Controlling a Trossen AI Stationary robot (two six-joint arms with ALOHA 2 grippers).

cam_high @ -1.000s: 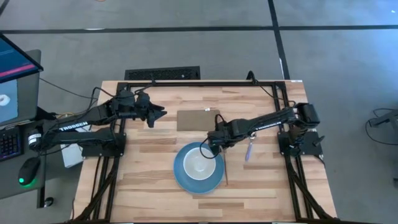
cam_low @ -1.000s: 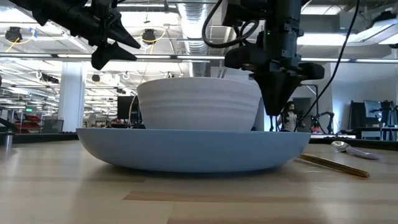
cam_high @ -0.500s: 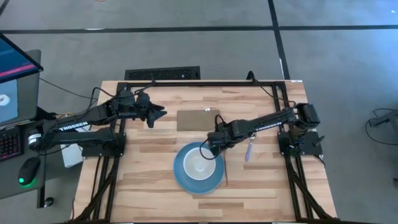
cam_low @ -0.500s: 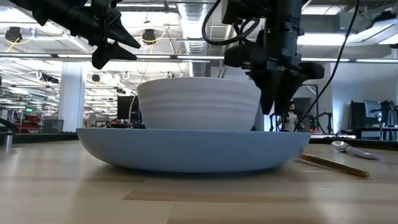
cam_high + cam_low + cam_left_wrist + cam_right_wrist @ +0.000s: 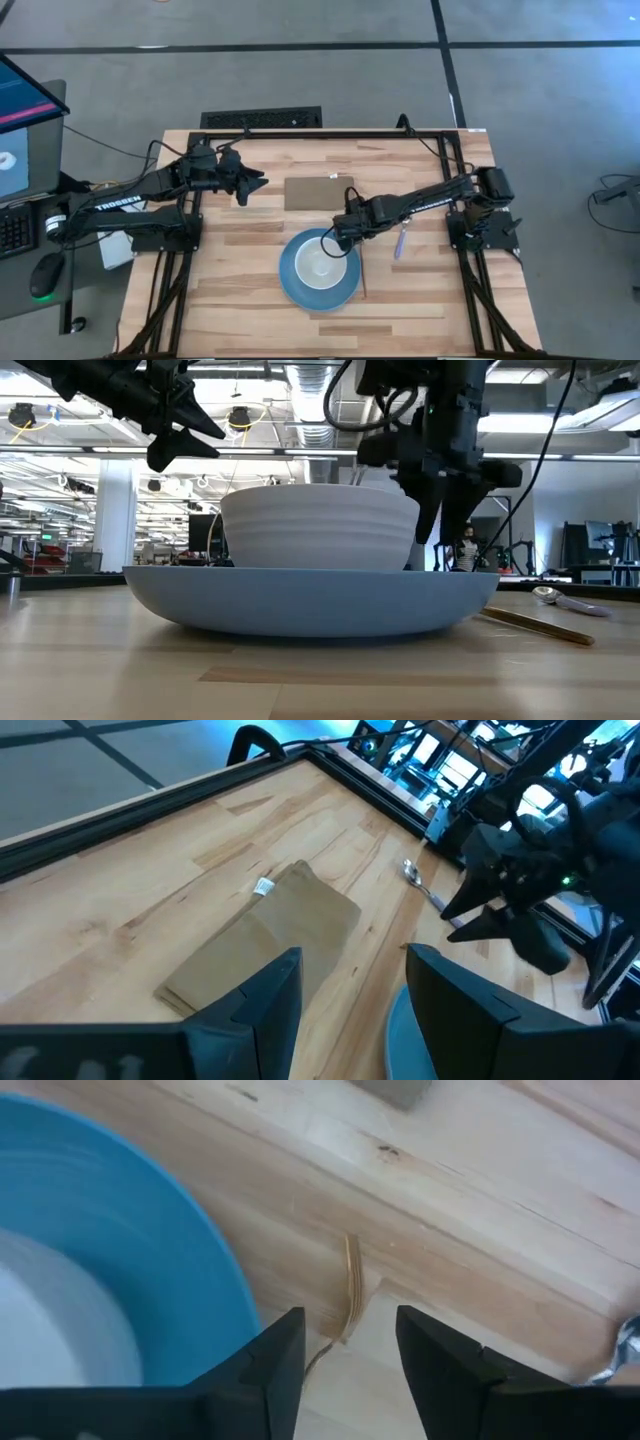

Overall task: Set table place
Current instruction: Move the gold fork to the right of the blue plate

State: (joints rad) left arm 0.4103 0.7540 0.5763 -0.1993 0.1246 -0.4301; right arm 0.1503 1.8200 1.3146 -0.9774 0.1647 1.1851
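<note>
A round blue plate (image 5: 300,287) lies on the table (image 5: 230,290), and a white bowl (image 5: 320,264) stands in it. Just right of the plate lies a thin gold fork (image 5: 363,277), and farther right the spoon with a lilac handle (image 5: 401,240). My right gripper (image 5: 336,241) hangs open, fingers down, over the plate's far right rim. In the right wrist view the fork's tines (image 5: 350,1285) show between my open fingers, with the plate (image 5: 130,1250) beside them. My left gripper (image 5: 258,183) waits open above the table's far left part.
A flat brown rectangle (image 5: 318,192) lies on the table beyond the plate, between the two grippers. The black frame (image 5: 320,133) runs along the table's edges. Bare wood shows left of the plate and along the near edge.
My right gripper has opened wider above the plate's far right rim. Plate, bowl, fork and spoon have stayed where they were.
</note>
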